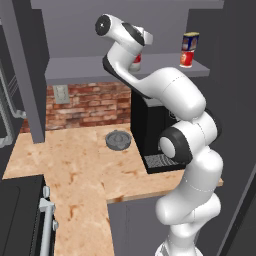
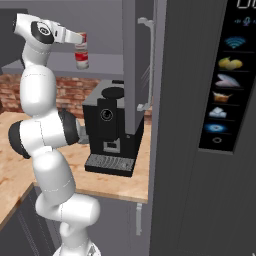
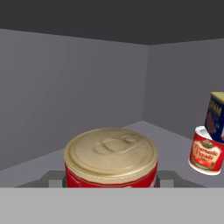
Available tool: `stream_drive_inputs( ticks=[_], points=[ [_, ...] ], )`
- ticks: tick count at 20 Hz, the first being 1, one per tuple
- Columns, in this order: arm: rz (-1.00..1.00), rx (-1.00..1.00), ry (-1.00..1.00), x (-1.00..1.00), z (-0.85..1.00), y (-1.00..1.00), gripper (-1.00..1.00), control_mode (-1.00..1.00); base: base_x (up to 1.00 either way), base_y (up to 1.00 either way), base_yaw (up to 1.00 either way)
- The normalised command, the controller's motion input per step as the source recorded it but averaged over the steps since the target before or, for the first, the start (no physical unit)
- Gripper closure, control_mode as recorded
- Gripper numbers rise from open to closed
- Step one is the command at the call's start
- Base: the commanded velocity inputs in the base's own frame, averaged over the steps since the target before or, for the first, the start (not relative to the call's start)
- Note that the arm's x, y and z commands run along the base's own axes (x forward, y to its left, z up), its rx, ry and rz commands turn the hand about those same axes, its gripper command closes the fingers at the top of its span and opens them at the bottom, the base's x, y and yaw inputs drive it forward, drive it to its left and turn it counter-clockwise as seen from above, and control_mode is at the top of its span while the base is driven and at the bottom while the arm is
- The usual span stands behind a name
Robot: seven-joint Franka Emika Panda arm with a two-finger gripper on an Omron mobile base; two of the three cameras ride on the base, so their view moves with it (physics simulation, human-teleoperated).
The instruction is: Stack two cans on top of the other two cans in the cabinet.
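Left base view, left to right: a dark door panel (image 1: 27,75) hangs open at 9 o'clock, its edge reaching down to the tabletop (image 1: 75,165). Open tabletop between that edge and the coffee machine (image 1: 150,135), with one round grey juicer (image 1: 118,139) on it and a brick wall (image 1: 85,102) behind. An outlet (image 1: 60,93) sits on the brick at 10 o'clock.

Cabinet (image 1: 75,70) above: flat grey shelf board, front edge running left to right. Left half of the shelf is bare, so plenty of room there. The arm reaches in over the front edge at 12 o'clock; the fingers (image 3: 111,179) are closed on a red can (image 3: 111,159), one grey finger tip showing on each side of it. In the hand view this can is upright, long axis vertical, gold pull-tab lid up. In the right base view it stands upright (image 2: 82,50) on top of another red can, well below the cabinet ceiling.

Further right at 1 o'clock: a blue can (image 1: 190,41) stacked on a third red can (image 1: 186,58), near the right side wall. Both axes vertical, the blue one touching the red lid. Wide clear gap of shelf between the held can and this stack.

Right base view, 3 o'clock: fridge panel (image 2: 227,75) with icons.
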Motion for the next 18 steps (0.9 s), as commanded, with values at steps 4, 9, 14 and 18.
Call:
stream_drive_inputs(
  ticks=[4,9,14,18],
  points=[
    [0.00,0.00,0.00,0.00,0.00,0.00,1.00,-1.00,0.00,0.00,0.00],
    [0.00,0.00,0.00,0.00,0.00,0.00,1.00,-1.00,0.00,0.00,0.00],
    [0.00,0.00,0.00,0.00,0.00,0.00,1.00,-1.00,0.00,0.00,0.00],
    [0.00,0.00,0.00,0.00,0.00,0.00,-1.00,-1.00,0.00,0.00,0.00]
  ],
)
